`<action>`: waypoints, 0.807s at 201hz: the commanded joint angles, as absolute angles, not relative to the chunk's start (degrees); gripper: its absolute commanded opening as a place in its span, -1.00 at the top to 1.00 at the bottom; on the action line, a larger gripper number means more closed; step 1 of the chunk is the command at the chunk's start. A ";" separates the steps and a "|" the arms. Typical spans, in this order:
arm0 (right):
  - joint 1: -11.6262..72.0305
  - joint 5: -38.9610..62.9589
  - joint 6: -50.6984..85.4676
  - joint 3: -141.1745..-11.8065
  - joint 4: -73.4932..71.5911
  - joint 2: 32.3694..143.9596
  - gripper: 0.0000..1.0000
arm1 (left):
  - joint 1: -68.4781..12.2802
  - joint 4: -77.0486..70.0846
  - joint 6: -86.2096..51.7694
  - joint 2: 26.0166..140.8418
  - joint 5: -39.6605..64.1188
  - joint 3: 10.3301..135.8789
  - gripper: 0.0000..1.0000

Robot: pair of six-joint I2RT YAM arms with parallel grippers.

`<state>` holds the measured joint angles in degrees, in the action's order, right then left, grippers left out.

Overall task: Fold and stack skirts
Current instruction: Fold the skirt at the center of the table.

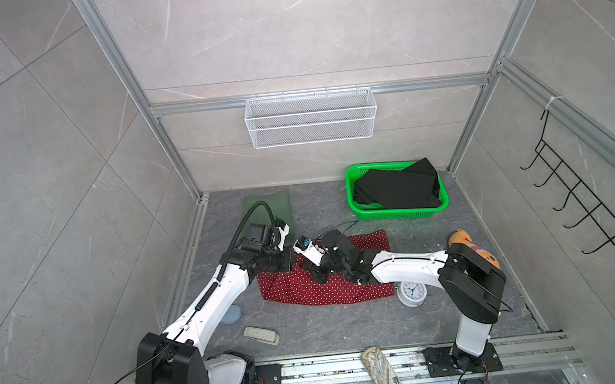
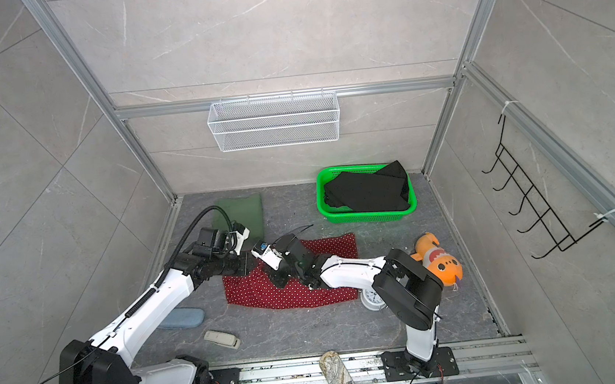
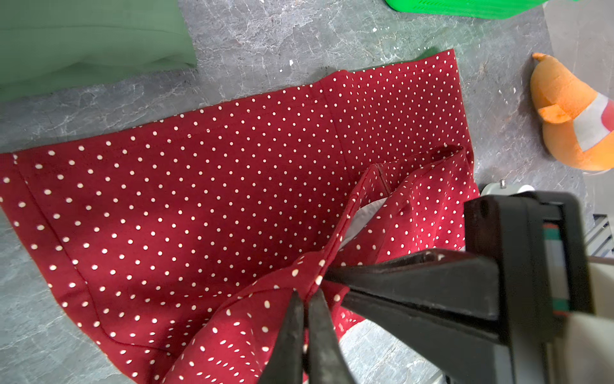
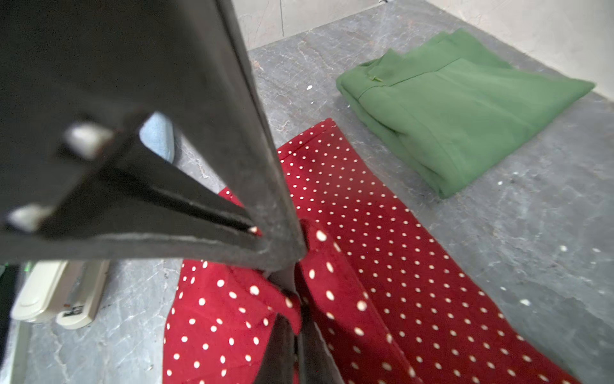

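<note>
Left gripper (image 3: 306, 296) has its jaws nearly together on a bunched edge of the red polka-dot skirt (image 1: 331, 292). Right gripper (image 4: 296, 319) is clamped tight on the cloth just beside it. The rest lies spread mid-table (image 1: 350, 331). The olive green skirt (image 1: 267, 208) sits folded at the back, and the black skirt (image 1: 398, 188) is in the green basket (image 1: 400, 214).

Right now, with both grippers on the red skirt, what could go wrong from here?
1. The left gripper and right gripper pinch the red skirt at nearly one spot; they could clash, or the cloth could bunch rather than fold flat.
2. The clock sits by the skirt's edge under the right arm; pulling the cloth might knock it.
</note>
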<state>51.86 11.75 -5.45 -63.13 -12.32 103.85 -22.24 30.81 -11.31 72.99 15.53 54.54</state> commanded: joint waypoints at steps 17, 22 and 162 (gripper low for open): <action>52.29 8.85 -7.60 -60.30 -14.59 100.12 1.00 | -21.98 28.46 -9.22 71.21 15.73 55.32 0.19; 52.27 8.69 -7.75 -60.03 -14.55 99.86 1.00 | -21.94 28.31 -8.81 71.04 15.67 55.37 0.14; 52.26 7.71 -9.14 -55.91 -12.42 97.12 1.00 | -18.78 21.84 14.01 69.36 18.54 45.85 -0.30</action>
<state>51.90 8.14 -8.47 -56.49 -12.88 99.37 -18.92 24.62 7.18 69.63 15.64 47.03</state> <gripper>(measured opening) 0.055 0.651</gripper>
